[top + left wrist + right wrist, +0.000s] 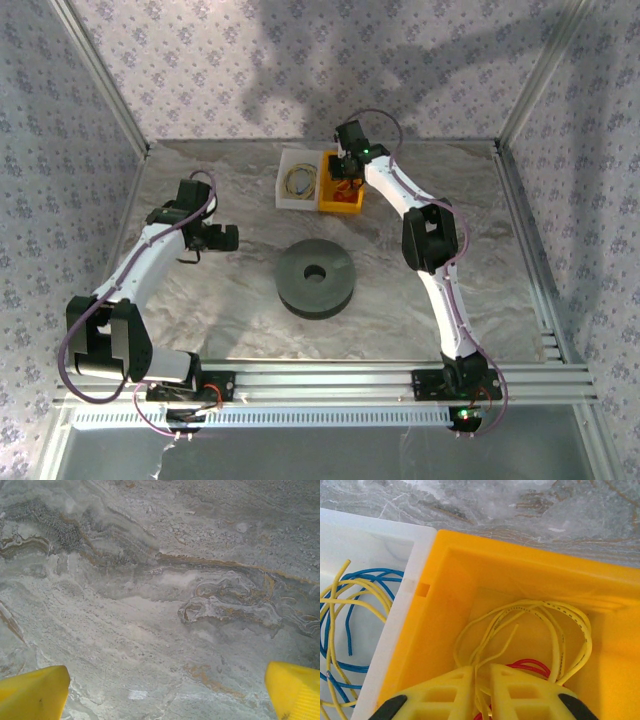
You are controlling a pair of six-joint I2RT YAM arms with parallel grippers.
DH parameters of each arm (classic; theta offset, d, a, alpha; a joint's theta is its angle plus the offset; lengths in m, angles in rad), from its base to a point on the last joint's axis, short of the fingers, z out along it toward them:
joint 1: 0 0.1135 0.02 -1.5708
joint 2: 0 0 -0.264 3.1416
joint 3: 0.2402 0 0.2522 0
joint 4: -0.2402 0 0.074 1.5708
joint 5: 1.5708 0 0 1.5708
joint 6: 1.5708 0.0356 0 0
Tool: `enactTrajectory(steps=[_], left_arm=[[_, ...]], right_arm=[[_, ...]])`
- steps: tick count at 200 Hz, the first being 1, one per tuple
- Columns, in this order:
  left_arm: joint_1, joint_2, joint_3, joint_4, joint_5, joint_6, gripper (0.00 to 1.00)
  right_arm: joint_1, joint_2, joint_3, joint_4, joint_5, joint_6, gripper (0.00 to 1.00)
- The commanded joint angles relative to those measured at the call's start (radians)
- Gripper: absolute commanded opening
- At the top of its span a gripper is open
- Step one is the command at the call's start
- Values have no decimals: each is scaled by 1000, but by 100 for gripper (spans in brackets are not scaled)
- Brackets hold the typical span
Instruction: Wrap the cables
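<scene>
Yellow, thin cables [555,605] loop loosely inside yellow bin [520,550].

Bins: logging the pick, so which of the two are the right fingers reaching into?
The yellow bin, not the white bin beside it; the right fingers pinch its yellow cables.

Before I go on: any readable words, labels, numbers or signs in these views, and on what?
No legible text anywhere.
yellow cable in the yellow bin: row of tiny dark marks along it, too small to read.
white bin, dark grey spool, table: no markings visible.
</scene>
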Motion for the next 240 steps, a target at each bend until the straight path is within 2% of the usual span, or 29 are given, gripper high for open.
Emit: enactTrajectory(steps=[1,32,128,166,194,212,240], left_arm=[[0,-17,-2,-25,-9,18,100],[0,-18,-3,-27,-9,18,100],[0,-36,-6,-4,3,9,100],[1,-59,-18,10,23,6,100],[0,-81,-17,19,42,7,100],[0,-99,-11,37,101,20,100],[0,-144,-3,145,390,13,100]], right_arm=[[-6,-18,17,12,22,0,12],[-12,-20,28,12,9,7,0],[-18,-142,147,-40,-141,-27,0],[-16,-223,105,-70,-149,-39,0],[-17,-308,37,-69,-198,-32,0],[-26,-381,-32,-25,-271,18,0],[-51,-533,-253,181,-468,158,0]])
